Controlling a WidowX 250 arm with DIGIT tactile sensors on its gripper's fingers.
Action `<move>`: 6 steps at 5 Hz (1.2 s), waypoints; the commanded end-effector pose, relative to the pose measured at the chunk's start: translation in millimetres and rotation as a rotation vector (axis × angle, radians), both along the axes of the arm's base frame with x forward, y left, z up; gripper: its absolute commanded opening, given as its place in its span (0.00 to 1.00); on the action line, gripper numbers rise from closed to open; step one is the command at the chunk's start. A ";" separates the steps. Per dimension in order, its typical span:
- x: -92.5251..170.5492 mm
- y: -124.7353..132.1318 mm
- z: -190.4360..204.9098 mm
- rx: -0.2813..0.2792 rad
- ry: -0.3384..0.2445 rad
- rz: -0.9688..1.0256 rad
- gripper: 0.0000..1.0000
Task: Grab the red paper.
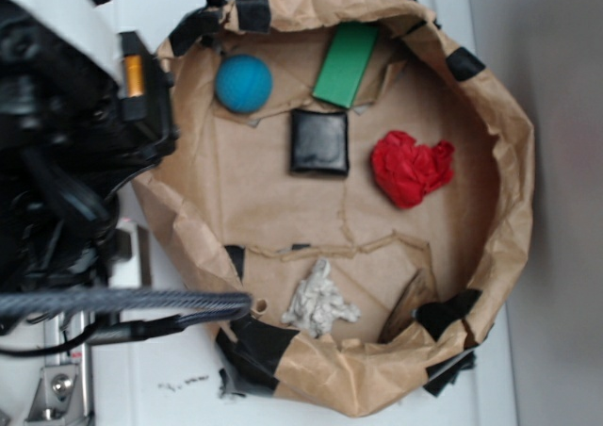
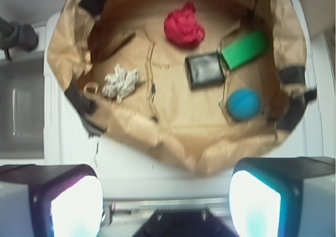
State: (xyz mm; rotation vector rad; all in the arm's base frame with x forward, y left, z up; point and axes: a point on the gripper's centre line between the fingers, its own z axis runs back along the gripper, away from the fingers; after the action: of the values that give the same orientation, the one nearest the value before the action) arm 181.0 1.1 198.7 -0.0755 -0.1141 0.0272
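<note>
Black square (image 1: 319, 142) beside red paper (image 1: 411, 168)

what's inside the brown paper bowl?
In the brown paper bowl: red paper, blue ball, green block, black square, white paper wad, and a brown scrap. Anything beneath them is hidden.

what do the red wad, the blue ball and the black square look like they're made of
Red wad: crumpled paper, matte, with sharp creases and folds. Blue ball: probably rubber or foam, with a dull, even surface. Black square: maybe leather or plastic, slightly glossy with a raised rim.
</note>
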 end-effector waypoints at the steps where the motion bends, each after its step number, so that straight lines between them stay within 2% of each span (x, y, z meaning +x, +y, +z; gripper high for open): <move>1: 65.6 14.7 -50.1 -0.030 -0.062 -0.077 1.00; 4: 65.6 14.7 -50.1 -0.030 -0.062 -0.077 1.00; 5: 90.9 20.4 -87.1 0.020 -0.127 -0.036 1.00; 6: 118.4 10.8 -102.7 0.082 -0.201 -0.062 1.00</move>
State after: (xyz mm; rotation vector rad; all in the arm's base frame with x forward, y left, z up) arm 290.8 16.9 81.8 -0.0031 -0.2639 -0.0289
